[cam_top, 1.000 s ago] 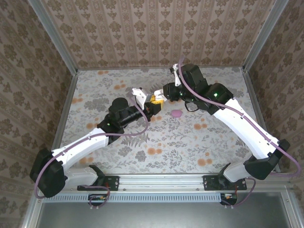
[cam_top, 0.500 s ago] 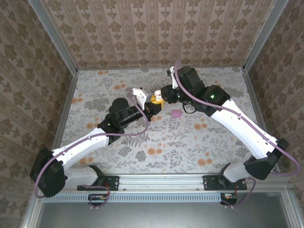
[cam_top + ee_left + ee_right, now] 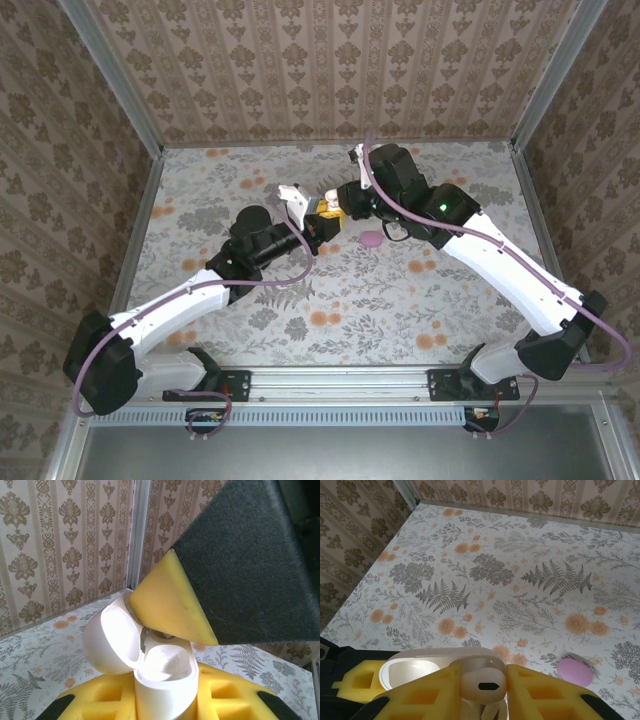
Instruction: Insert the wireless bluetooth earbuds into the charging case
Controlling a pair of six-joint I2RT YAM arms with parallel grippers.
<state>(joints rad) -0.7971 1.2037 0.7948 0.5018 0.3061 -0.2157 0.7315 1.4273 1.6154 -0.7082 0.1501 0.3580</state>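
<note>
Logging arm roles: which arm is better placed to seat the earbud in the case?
Right. The right hand grips a small whitish earbud over the open white charging case held by the left hand.

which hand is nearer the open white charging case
Left. The left hand grips the open white plastic charging case between its yellow foam pads. The right hand is just above the case's opening, pinching a pale rounded earbud.

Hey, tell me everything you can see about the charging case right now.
The charging case is a small, glossy white, plastic-looking shell with rounded corners. It stands upright, clamped between the yellow foam pads of the left gripper. Its domed lid is hinged open to one side. The right gripper, holding an earbud, hangs just over its open mouth.
</note>
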